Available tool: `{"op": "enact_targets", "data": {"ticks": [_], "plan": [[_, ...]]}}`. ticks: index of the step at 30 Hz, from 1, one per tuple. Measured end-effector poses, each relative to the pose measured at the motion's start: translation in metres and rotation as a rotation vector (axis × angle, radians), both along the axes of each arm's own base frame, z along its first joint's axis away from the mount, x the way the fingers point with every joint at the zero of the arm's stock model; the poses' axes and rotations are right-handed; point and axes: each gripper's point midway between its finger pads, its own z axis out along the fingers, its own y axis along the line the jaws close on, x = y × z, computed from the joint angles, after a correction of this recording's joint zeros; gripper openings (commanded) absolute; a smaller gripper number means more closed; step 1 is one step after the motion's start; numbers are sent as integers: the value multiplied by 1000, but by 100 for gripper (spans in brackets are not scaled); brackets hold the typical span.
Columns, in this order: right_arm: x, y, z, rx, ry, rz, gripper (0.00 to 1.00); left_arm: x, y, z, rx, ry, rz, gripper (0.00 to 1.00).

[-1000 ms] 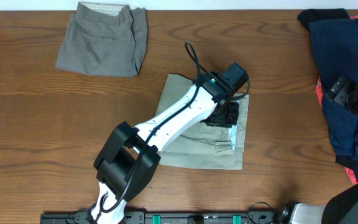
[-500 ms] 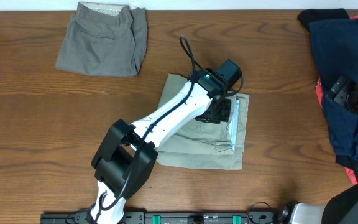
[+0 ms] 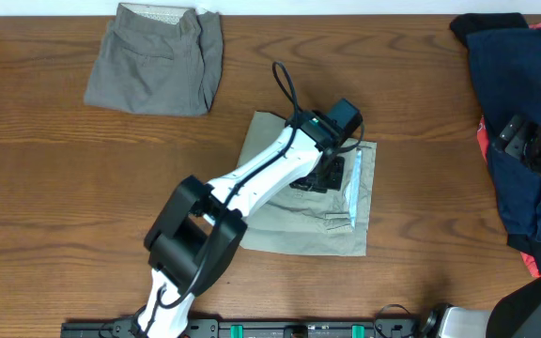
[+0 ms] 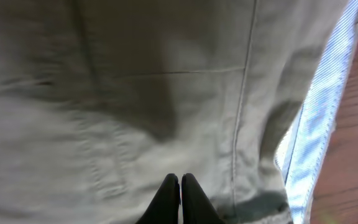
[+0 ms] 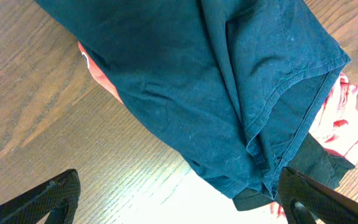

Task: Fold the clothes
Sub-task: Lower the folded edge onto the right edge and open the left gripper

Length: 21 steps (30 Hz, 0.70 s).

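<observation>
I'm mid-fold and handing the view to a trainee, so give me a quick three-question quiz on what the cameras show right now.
1. True or false: the left claw is shut, with its tips above the khaki shorts.
2. Where do the folded grey shorts lie in the overhead view? A) top left B) under the right claw C) on the khaki shorts
3. What colour is the garment below the open right claw?

Key: 1 true; 2 A; 3 navy.
</observation>
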Motion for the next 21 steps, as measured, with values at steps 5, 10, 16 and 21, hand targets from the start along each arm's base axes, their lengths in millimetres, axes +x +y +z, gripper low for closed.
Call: {"op": "enact_targets", "data": {"ticks": [5, 10, 16, 21], "plan": [[0, 0, 0, 0, 0, 0, 99, -14, -11, -26, -5, 76, -22, 6], [0, 0, 0, 0, 0, 0, 99, -31, -32, -44, -53, 140, -54, 6], [0, 0, 0, 0, 0, 0, 99, -40, -51, -45, -107, 153, -78, 6], [0, 0, 0, 0, 0, 0, 99, -47, -56, -43, -129, 177, -89, 6]]}}
